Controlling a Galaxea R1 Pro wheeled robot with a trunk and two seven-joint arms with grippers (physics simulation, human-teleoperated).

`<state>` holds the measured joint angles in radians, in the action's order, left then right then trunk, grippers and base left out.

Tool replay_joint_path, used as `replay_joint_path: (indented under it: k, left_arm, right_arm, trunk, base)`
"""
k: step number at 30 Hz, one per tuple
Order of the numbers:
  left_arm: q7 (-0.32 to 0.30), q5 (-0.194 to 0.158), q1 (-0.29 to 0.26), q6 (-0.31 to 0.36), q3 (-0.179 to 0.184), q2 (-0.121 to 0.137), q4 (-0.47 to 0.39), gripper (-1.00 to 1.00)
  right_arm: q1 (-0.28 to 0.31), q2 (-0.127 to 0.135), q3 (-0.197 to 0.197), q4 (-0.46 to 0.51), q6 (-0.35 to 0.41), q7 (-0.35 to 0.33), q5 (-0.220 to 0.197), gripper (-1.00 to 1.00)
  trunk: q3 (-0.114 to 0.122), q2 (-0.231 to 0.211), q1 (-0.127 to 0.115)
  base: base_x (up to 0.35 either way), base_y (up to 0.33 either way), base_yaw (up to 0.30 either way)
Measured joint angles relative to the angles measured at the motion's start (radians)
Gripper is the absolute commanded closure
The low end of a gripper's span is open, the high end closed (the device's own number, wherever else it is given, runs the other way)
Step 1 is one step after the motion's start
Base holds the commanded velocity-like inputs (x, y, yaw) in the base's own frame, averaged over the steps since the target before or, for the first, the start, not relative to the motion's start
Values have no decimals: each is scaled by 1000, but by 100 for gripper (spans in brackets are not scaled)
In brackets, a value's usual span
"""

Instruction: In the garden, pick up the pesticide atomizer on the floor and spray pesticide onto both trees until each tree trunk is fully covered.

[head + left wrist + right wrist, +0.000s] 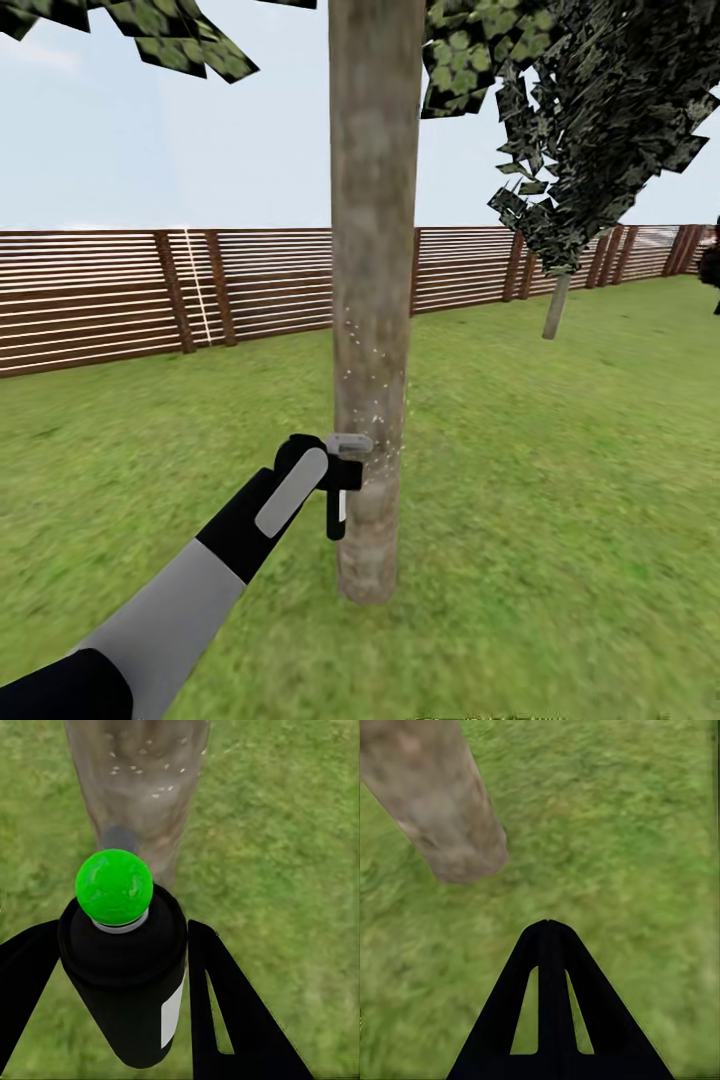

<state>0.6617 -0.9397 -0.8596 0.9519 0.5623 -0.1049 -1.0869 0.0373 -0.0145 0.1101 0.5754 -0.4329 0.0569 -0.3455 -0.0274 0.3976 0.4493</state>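
A thick grey-brown tree trunk [372, 300] rises straight ahead from the lawn. White specks of pesticide [368, 405] dot its bark at mid height. My left gripper [338, 482] is shut on the pesticide atomizer [347, 446], whose green head faces the trunk and whose dark stem hangs below. In the left wrist view the atomizer [124, 975] shows a bright green ball on top and sits between the two fingers [225, 1012], facing the speckled trunk [142, 787]. My right gripper [548, 934] is shut with nothing in it, over grass beside the trunk base [446, 817]. A second tree [556, 305] stands back right.
A brown slatted fence [120, 290] runs along the back of the lawn. Grass [560, 500] lies open on all sides of the near trunk. Leafy crowns [600, 110] hang overhead. A dark shape [712, 265] shows at the far right edge.
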Motion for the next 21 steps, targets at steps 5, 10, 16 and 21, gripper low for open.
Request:
replay_joint_path:
  k: [5, 10, 16, 21]
  left_arm:
    - [-1, 3, 0, 0, 0, 0, 41, 100]
    - [-1, 5, 1, -19, 1, 1, 59, 100]
    - [-2, 4, 27, -31, 1, 2, 59, 100]
    - [-3, 5, 32, -50, 1, 8, 60, 100]
  right_arm:
    - [0, 0, 0, 0, 0, 0, 0, 100]
    - [0, 1, 0, 5, 0, 0, -1, 100]
    - [0, 2, -1, 7, -1, 0, -2, 100]
    - [0, 2, -1, 8, -1, 0, -2, 100]
  trunk:
    - [0, 0, 0]
    - [0, 0, 0]
    - [0, 0, 0]
    - [0, 0, 0]
  base:
    - [1, 335, -244]
    - [42, 335, -245]
    - [0, 335, -245]
    - [-68, 335, -245]
